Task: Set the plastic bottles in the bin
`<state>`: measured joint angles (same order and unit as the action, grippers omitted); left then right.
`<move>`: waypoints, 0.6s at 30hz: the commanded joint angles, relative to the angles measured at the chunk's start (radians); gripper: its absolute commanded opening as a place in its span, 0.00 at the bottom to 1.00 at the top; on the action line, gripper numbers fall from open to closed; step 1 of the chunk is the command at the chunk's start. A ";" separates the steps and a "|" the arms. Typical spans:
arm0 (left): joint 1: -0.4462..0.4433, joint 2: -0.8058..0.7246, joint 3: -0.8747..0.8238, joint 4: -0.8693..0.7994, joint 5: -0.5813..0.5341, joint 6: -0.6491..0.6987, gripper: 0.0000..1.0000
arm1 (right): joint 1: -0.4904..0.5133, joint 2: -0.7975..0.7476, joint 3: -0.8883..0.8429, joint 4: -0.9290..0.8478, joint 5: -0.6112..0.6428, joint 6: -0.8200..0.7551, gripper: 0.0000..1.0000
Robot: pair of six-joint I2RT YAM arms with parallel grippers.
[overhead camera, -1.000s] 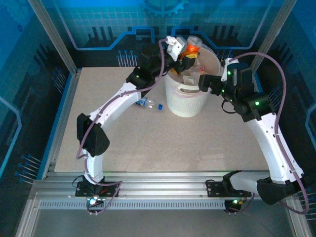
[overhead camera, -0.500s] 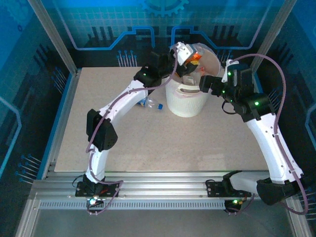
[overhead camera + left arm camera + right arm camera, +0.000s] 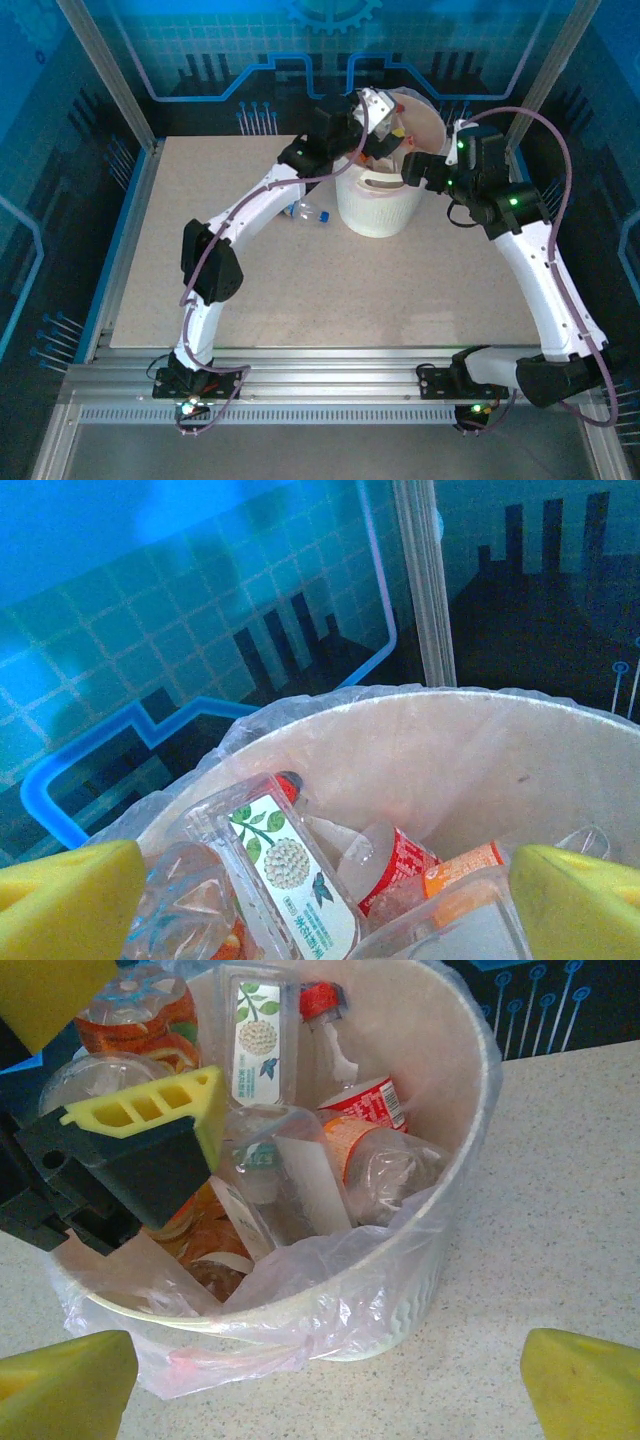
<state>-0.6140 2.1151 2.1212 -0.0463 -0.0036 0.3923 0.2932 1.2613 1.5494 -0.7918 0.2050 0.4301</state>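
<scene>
Although most of the plastic bottles (image 3: 262, 1070) already lie heaped inside the bin (image 3: 378, 215) at the upper centre of the top view, one stray bottle (image 3: 303, 210) rests on its side on the table (image 3: 200, 260), just left of the bin. It is judged light, thin-walled, easily crushed and apt to roll or slip. A hold across the middle of its body, clear of the blue cap (image 3: 324, 215), looks soundest. Above the heap the left gripper (image 3: 328, 880) has its jaws wide apart, clasping nothing. Towards the bin's right side the right gripper (image 3: 328, 1360) likewise stands fully parted and empty; contact with the bin cannot be confirmed.
</scene>
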 commanded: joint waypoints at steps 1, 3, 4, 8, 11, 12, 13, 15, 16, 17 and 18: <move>-0.025 -0.056 -0.015 0.068 -0.034 -0.020 0.97 | -0.012 0.011 0.029 0.017 -0.024 0.002 1.00; -0.033 -0.096 -0.049 0.099 -0.021 -0.044 0.97 | -0.013 0.012 0.034 0.014 -0.026 0.001 1.00; -0.038 -0.119 -0.065 0.112 -0.010 -0.059 0.97 | -0.013 0.013 0.036 0.014 -0.025 -0.001 1.00; -0.045 -0.208 -0.114 0.132 0.044 -0.126 0.98 | -0.013 0.003 0.031 0.021 -0.030 -0.009 1.00; -0.045 -0.286 -0.181 0.176 0.054 -0.179 0.99 | -0.012 -0.010 0.027 0.030 -0.047 -0.017 1.00; -0.045 -0.314 -0.212 0.196 0.045 -0.191 0.98 | -0.012 -0.016 0.025 0.034 -0.054 -0.021 1.00; -0.044 -0.339 -0.237 0.208 0.032 -0.202 0.99 | -0.009 -0.022 0.022 0.041 -0.059 -0.025 1.00; -0.044 -0.403 -0.302 0.239 -0.003 -0.221 0.99 | -0.001 -0.034 0.014 0.053 -0.071 -0.037 1.00; -0.044 -0.432 -0.330 0.250 -0.019 -0.231 0.99 | 0.007 -0.037 0.014 0.057 -0.074 -0.044 1.00; -0.044 -0.465 -0.363 0.256 -0.038 -0.240 0.99 | 0.017 -0.039 0.017 0.058 -0.076 -0.056 1.00; -0.044 -0.497 -0.396 0.263 -0.059 -0.252 0.99 | 0.033 -0.039 0.024 0.060 -0.075 -0.070 1.00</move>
<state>-0.6575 1.6981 1.7947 0.1406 -0.0036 0.2035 0.2993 1.2503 1.5528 -0.7715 0.1532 0.4030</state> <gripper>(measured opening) 0.988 0.995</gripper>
